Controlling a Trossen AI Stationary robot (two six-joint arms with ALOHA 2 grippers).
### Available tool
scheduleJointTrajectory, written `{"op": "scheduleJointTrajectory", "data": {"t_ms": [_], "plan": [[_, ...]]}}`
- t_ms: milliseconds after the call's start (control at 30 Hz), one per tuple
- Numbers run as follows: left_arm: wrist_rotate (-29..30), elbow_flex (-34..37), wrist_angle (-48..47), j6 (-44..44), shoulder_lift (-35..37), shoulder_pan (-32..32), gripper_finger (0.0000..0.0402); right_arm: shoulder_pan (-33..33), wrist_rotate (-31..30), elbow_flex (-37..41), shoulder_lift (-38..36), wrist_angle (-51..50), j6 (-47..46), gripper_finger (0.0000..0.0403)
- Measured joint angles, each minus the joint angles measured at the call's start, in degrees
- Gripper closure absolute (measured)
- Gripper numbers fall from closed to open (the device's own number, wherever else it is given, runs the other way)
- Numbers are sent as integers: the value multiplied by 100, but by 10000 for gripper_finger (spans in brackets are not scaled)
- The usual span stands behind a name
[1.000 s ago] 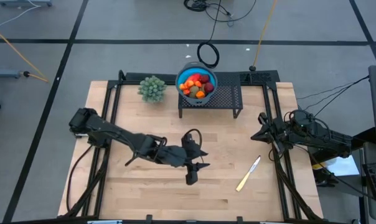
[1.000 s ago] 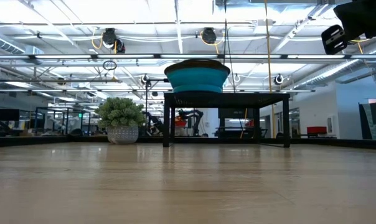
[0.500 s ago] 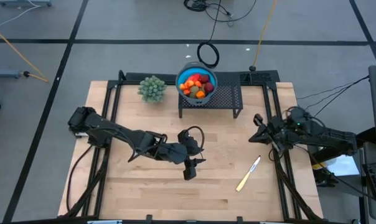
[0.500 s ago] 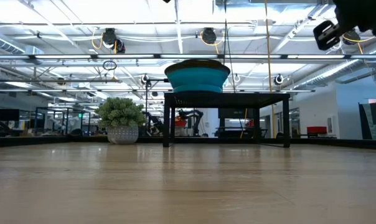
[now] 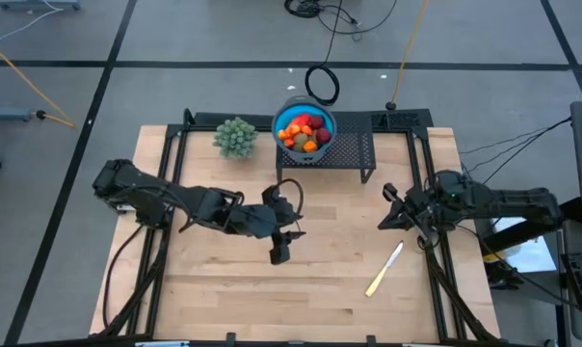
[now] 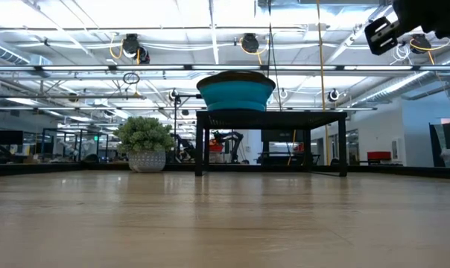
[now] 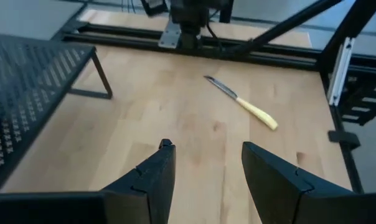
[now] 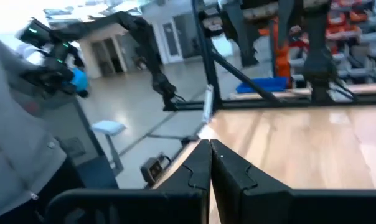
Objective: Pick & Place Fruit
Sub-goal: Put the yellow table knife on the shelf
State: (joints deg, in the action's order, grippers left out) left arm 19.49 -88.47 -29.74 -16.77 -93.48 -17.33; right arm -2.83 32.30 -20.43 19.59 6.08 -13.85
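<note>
The fruit [image 5: 304,131], several red, orange and yellow pieces, lies heaped in a blue bowl [image 5: 277,123]. The bowl stands on a black mesh stand [image 5: 344,154] at the table's far edge; in the low view only the bowl [image 6: 236,92] shows, not the fruit. My left gripper [image 5: 278,254] hangs open over the table's middle, well in front of the stand, with bare wood between its fingers [image 7: 206,155]. My right gripper [image 5: 383,223] is shut [image 8: 210,151], empty, near the table's right side; the low view shows it high up [image 6: 381,31].
A pale yellowish knife [image 5: 384,269] lies flat on the wood right of centre, also seen in the left wrist view [image 7: 242,102]. A green bushy plant [image 5: 235,137] stands left of the stand. Black frame rails [image 5: 436,260] run along the table's sides.
My left gripper has drawn back toward the table's left and far edge, away from the knife. My right gripper has moved toward the table's left, coming in over the wood. Neither has taken hold of anything.
</note>
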Motion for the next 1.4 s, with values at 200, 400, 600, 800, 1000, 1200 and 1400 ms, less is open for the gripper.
{"op": "scheduleJointTrajectory", "data": {"t_ms": [200, 400, 600, 800, 1000, 1200, 1400], "plan": [[-371, 0, -174, 140, -10, 186, 218, 606, -979, -196, 419, -91, 188, 403], [-446, 0, -177, 378, -8, 444, 218, 1127, -1852, -771, 1005, -509, 473, 403], [-691, 117, -21, 636, -1, 622, 218, 1555, -2593, -1350, 1454, -1070, 474, 403], [-1067, 1115, 930, 462, 517, 779, 218, 2046, -3323, -1827, 1765, -1839, 468, 403], [-1062, 2507, 1809, 339, 1674, 757, 218, 2503, -3867, -2040, 2044, -1976, 161, 403], [-826, 3636, 2294, 161, 2770, 762, 218, 2855, -4453, -2371, 2415, -2373, -328, 403], [-631, 4551, 2323, 160, 3802, 762, 218, 3101, -4770, -2963, 2984, -2911, -845, 403]]}}
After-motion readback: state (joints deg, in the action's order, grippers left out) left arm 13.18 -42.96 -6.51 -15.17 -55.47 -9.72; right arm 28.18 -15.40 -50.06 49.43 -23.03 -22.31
